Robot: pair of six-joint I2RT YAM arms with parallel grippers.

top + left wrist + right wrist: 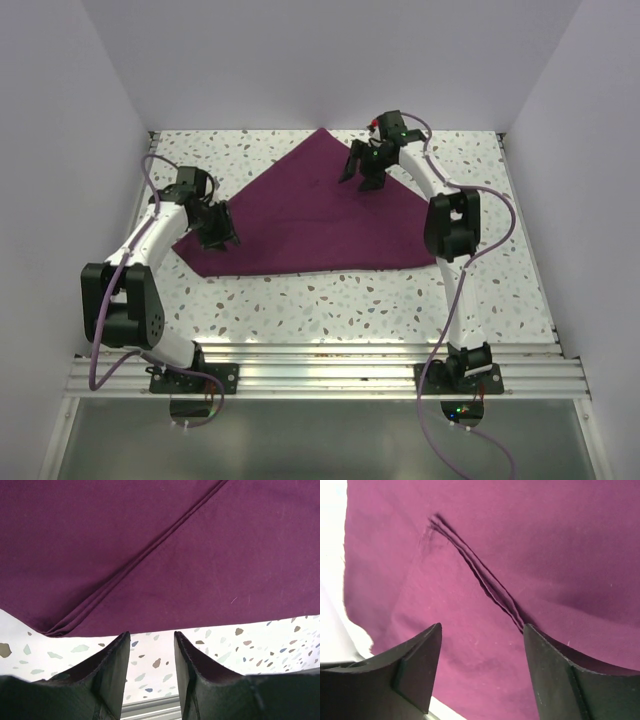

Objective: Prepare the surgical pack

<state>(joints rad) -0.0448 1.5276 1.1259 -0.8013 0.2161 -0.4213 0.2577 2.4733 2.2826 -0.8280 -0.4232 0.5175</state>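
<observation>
Lying flat, creased triangular magenta cloth (300,220)

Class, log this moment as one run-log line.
purple cloth: folded triangle | left gripper: open, empty, by cloth's left corner | right gripper: open, empty, over cloth

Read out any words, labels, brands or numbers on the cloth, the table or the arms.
No text can be read. The purple cloth is plain, the speckled table bears no print, and the left arm and right arm show no marking large enough to read.

Left end effector (151,633), right end effector (482,625), parted
</observation>
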